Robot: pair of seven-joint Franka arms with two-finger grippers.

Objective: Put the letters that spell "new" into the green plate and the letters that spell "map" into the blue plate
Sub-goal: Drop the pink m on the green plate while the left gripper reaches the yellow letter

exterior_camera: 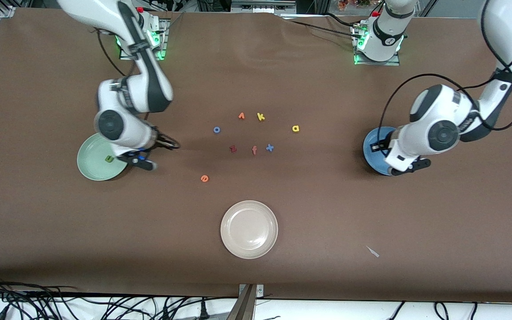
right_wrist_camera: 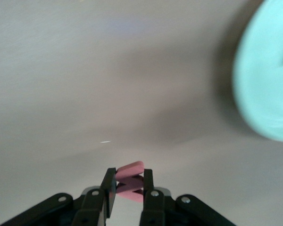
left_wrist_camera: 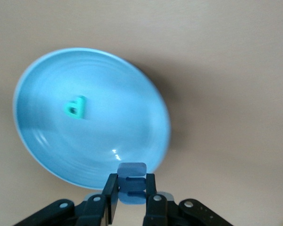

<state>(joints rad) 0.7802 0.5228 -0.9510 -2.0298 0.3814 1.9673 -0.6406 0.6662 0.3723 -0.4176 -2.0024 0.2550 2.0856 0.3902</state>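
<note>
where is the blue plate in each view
Front view: the blue plate lies at the left arm's end of the table, mostly hidden under that arm.
Left wrist view: the plate fills the middle, with a teal p in it.
Right wrist view: not in it.
Shared landmark: the left gripper, over the plate's rim in both views.

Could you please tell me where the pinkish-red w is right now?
The pinkish-red w is pinched in the right gripper, up in the air over bare table beside the green plate.
</note>
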